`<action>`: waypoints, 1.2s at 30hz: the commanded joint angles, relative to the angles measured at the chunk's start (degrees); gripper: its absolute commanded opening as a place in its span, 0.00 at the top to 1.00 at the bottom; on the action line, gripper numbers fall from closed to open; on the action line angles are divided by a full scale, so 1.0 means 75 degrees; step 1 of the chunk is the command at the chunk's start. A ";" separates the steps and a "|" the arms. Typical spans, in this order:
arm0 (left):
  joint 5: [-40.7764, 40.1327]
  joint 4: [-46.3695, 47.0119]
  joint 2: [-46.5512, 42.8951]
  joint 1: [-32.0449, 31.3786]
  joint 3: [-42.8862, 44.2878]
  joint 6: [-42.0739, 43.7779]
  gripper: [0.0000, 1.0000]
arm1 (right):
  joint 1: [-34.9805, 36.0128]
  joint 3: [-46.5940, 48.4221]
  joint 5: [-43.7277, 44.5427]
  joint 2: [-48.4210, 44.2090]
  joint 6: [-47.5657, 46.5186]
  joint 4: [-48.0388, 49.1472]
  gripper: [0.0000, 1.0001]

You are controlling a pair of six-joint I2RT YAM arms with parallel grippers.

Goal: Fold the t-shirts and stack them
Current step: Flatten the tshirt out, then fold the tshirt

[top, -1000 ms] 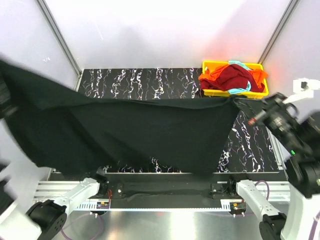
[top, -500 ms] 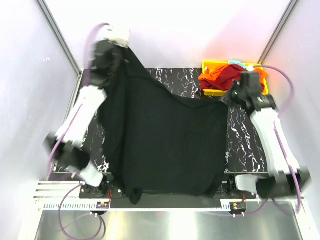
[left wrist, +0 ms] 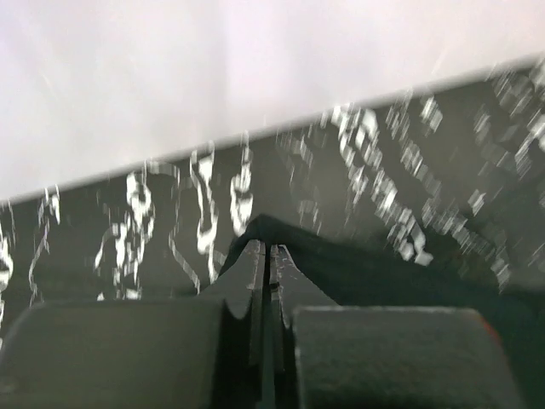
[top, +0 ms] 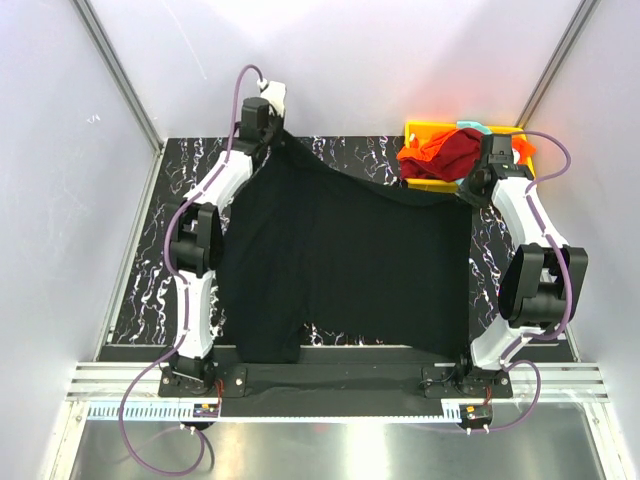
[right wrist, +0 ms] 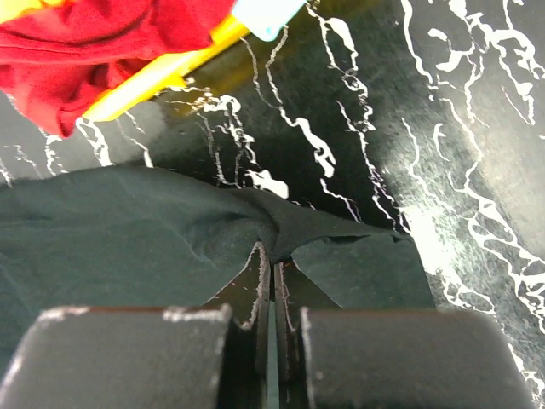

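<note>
At the far left corner of the cloth, the left gripper (top: 266,128) has its jaws pressed together on a pinch of the black t-shirt (top: 350,270). The shirt lies spread across the middle of the dark marbled table (top: 140,260), and its far edge sags between the two arms. At the far right corner, the right gripper (top: 470,190) is likewise clamped on a fold of the same fabric, just beside the yellow tray (top: 415,128). In the tray the dark red t-shirt (top: 465,150), the orange t-shirt (top: 420,160) and a sliver of the teal t-shirt (top: 478,127) sit heaped together, unfolded.

By the look of it, the task is at an early stage. One shirt is laid out roughly flat, but no fold is made in it and no stack exists. Three shirts wait in the tray.

The left wrist view is blurred, so the exact bite on the cloth there is hard to judge. Sleeves and collar cannot be picked out on the black fabric. Its near left corner bunches unevenly. Most of the teal shirt is buried.
</note>
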 commanded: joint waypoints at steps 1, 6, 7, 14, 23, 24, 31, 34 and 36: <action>0.0426 0.0869 -0.0547 0.0211 0.0428 -0.0465 1.00 | 0.0063 0.0382 -0.0051 -0.0092 -0.0120 0.0347 1.00; 0.0404 0.0834 -0.1038 0.0293 -0.0193 -0.0863 1.00 | 0.0063 0.0253 -0.0086 0.0060 -0.0144 0.0335 1.00; 0.0393 0.0741 -0.1132 0.0293 -0.0392 -0.0944 1.00 | 0.0063 0.0229 -0.0121 0.0072 -0.0132 0.0335 1.00; 0.0498 -0.0277 -0.1789 0.0328 -0.0944 -0.1237 1.00 | 0.0040 0.0358 -0.0367 0.0201 -0.0120 -0.0156 1.00; 0.1096 -0.1239 -0.2773 0.0399 -0.2057 -0.2268 1.00 | -0.0346 0.0264 -0.0144 0.0260 -0.0214 -0.0625 1.00; 0.1142 -0.1368 -0.2843 0.0410 -0.2139 -0.2443 1.00 | -0.0509 0.0287 -0.0202 0.0260 -0.0284 -0.0637 1.00; 0.1213 -0.2328 -0.3839 0.0562 -0.3250 -0.3147 1.00 | -0.0640 0.0300 -0.1034 0.0295 -0.0414 -0.0906 1.00; 0.1364 -0.2575 -0.4296 0.0609 -0.3779 -0.3336 1.00 | -0.0640 0.0100 -0.1246 0.0202 -0.0483 -0.0965 1.00; 0.1400 -0.2658 -0.4530 0.0621 -0.4083 -0.3313 1.00 | -0.0640 -0.0005 -0.1316 0.0166 -0.0542 -0.1024 1.00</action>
